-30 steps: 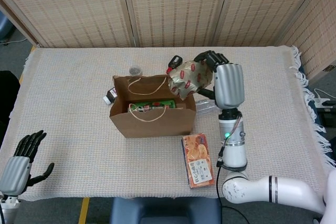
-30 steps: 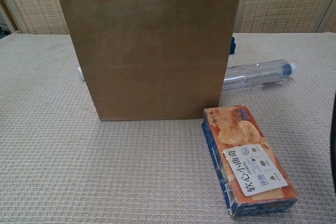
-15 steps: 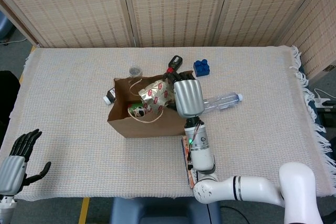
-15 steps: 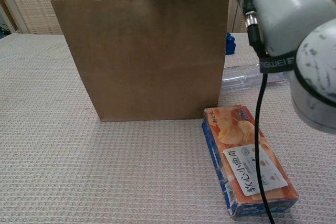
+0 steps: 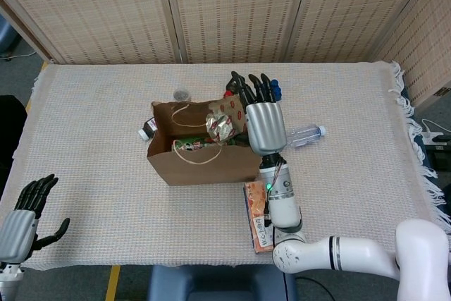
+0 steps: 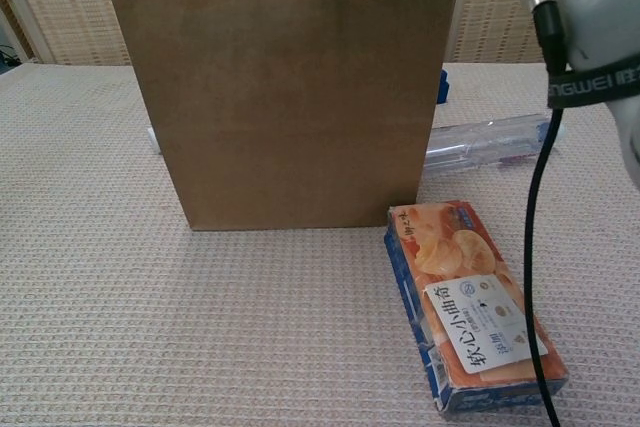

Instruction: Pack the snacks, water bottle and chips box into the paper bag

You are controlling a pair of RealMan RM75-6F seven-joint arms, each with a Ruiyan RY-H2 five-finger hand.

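Head view: your right hand (image 5: 264, 123) is spread flat with nothing in it, over the right end of the paper bag (image 5: 204, 163), and the foil snack pouch (image 5: 224, 122) sits just left of it, perched at the bag's mouth rather than seated. Water bottle (image 5: 304, 134) lies right of the hand, chips box (image 5: 259, 215) below it, both unpacked; left hand (image 5: 25, 215) idles open, far left. Risk: pulling back low could snag the rim and tip the bag.

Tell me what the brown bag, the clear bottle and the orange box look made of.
Brown bag: matte kraft paper, creased, with cord handles. Clear bottle: transparent ribbed plastic, probably, with a blue cap. Orange box: printed cardboard by its sharp edges, slightly glossy.
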